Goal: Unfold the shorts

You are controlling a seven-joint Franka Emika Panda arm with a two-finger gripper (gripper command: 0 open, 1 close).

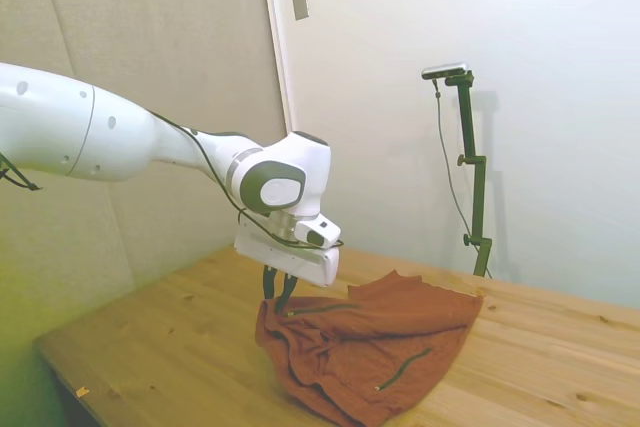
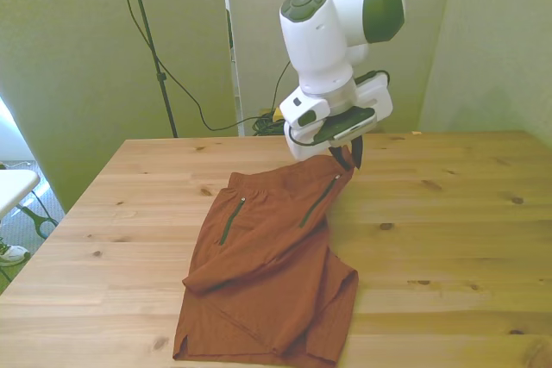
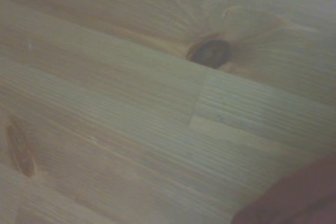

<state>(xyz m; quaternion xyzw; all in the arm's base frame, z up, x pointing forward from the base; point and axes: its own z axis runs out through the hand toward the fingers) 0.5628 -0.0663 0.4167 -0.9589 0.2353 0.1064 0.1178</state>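
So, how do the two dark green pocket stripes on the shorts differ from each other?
On the shorts, the stripe on the front view's left lies flat on cloth resting on the table. The stripe on the front view's right sits on cloth lifted toward the gripper and slants more. Both are thin and dark green.

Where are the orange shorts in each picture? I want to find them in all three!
Side view: the shorts lie low in the middle, one corner lifted in the gripper.
Front view: the shorts spread from the middle down to the bottom edge, their top corner at the gripper.
Wrist view: only a blurry reddish corner shows, beside the bare table.
Shared landmark: the pinched corner of the shorts at the gripper.
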